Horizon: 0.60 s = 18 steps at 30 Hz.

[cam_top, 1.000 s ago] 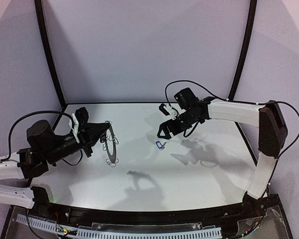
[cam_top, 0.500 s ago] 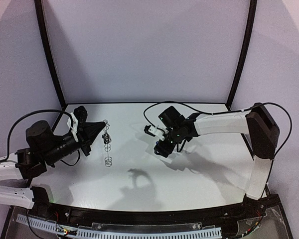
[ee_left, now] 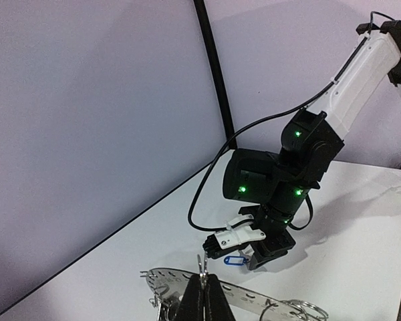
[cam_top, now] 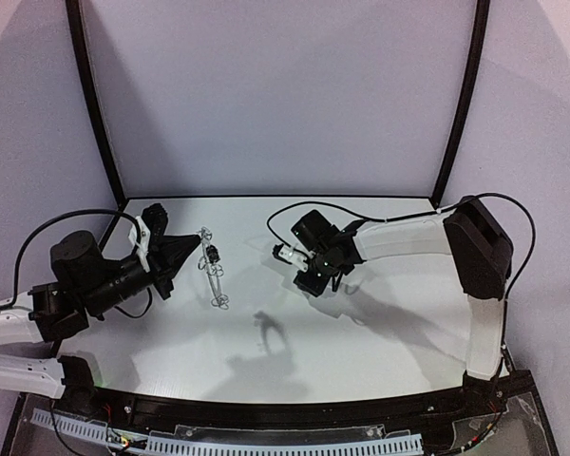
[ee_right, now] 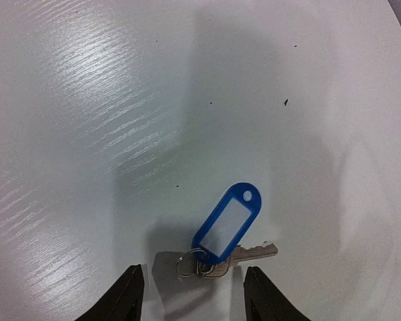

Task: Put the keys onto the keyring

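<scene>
My left gripper (cam_top: 192, 250) is shut on the rim of the keyring (cam_top: 213, 271), a flat grey disc with wire loops, and holds it edge-on above the table. In the left wrist view its fingers (ee_left: 195, 302) pinch the keyring (ee_left: 260, 299) at the bottom edge. A small dark piece hangs on the ring (cam_top: 212, 255). The blue-tagged key (ee_right: 228, 226) lies flat on the white table. My right gripper (ee_right: 195, 297) points straight down over it, open, one finger on each side of the key's small ring. In the left wrist view the blue tag (ee_left: 235, 260) shows under the right gripper (ee_left: 254, 251).
The white table (cam_top: 380, 323) ends at a black frame with two upright poles (cam_top: 93, 104) at the back corners. A black cable (cam_top: 309, 211) loops over the right arm. The left arm's body (cam_top: 85, 275) lies low at the table's left side.
The right arm has swung left and come down over the blue-tagged key, its jaws narrowing. The keyring in the left gripper has turned from face-on to edge-on.
</scene>
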### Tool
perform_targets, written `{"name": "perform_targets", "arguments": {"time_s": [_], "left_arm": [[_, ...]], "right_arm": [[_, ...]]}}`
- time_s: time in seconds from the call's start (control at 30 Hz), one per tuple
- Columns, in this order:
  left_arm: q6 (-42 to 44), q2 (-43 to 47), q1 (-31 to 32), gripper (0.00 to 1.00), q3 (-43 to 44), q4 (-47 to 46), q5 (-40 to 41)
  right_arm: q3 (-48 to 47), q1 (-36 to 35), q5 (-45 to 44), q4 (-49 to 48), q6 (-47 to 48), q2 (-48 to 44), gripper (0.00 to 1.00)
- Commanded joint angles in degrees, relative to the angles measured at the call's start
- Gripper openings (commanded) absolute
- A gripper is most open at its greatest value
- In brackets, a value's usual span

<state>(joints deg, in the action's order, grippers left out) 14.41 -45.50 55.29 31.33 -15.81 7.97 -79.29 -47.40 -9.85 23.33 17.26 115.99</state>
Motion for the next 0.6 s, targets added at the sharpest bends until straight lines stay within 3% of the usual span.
{"name": "perform_targets", "arguments": {"time_s": [0.0,0.3,0.57], "left_arm": [[-0.7,1.0,-0.2,0.01,-0.4,-0.2,-0.1],[-0.7,0.5,-0.2,0.01,-0.4,-0.4,0.2],[-0.8,0.3,-0.2,0.01,-0.4,-0.8,0.1]], "right_arm": [[-1.8,-0.9,-3.3,1.2,-0.4,2.2,0.53],[-1.6,-1.1,-3.7,1.0,0.2,3.1,0.47],[-2.0,-1.2,-5.4,1.0,0.6,4.4,0.35]]}}
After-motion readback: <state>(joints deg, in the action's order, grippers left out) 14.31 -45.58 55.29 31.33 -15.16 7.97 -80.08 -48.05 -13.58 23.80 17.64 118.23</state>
